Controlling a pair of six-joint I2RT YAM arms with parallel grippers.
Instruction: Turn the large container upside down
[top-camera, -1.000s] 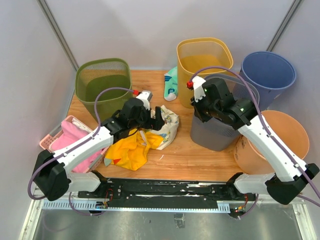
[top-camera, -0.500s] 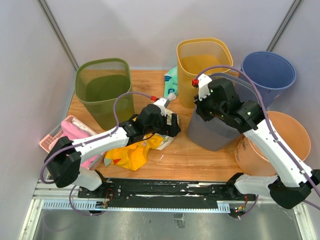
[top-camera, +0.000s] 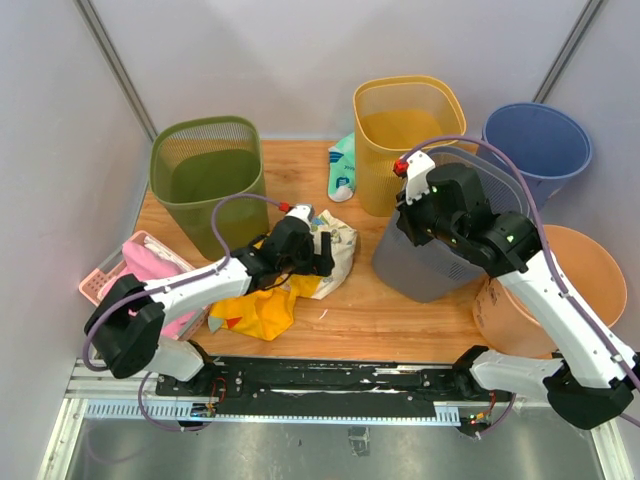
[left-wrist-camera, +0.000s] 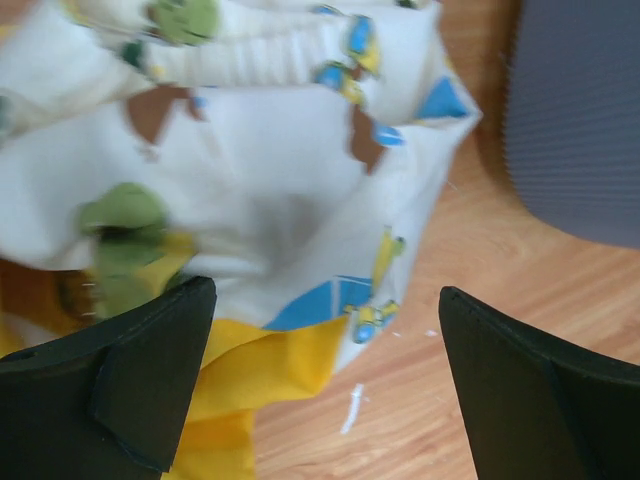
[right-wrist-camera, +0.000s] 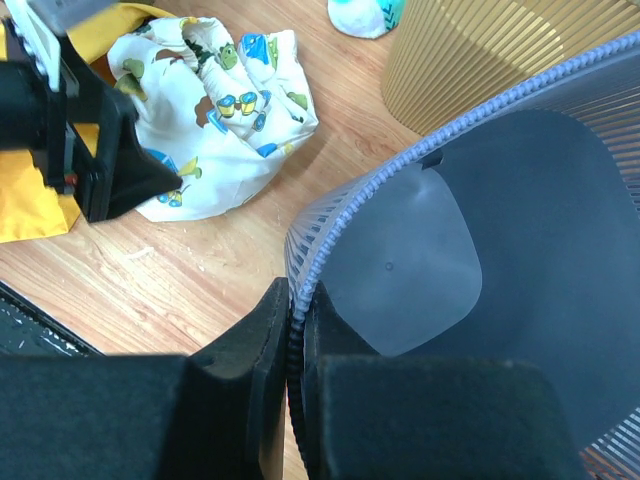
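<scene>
The large container is a grey ribbed bin (top-camera: 430, 265) standing tilted on the wooden table between the yellow bin and the orange bin. My right gripper (top-camera: 415, 215) is shut on its near-left rim; in the right wrist view the fingers (right-wrist-camera: 297, 300) pinch the rim, with the bin's inside (right-wrist-camera: 500, 250) to the right. My left gripper (top-camera: 322, 252) is open and empty over the clothes left of the bin. Its wrist view shows the jaws wide apart (left-wrist-camera: 325, 330) above a patterned white cloth (left-wrist-camera: 270, 170), with the grey bin's wall (left-wrist-camera: 580, 120) at the upper right.
A green bin (top-camera: 205, 180) stands at the back left, a yellow bin (top-camera: 408, 125) and a blue bin (top-camera: 540, 145) at the back, an orange bin (top-camera: 545, 285) at the right. A pink basket (top-camera: 130, 270), yellow cloth (top-camera: 255, 305) and a sock (top-camera: 343, 170) lie nearby.
The right gripper has shifted right and tipped the grey bin more. The left gripper came down over the patterned cloth.
</scene>
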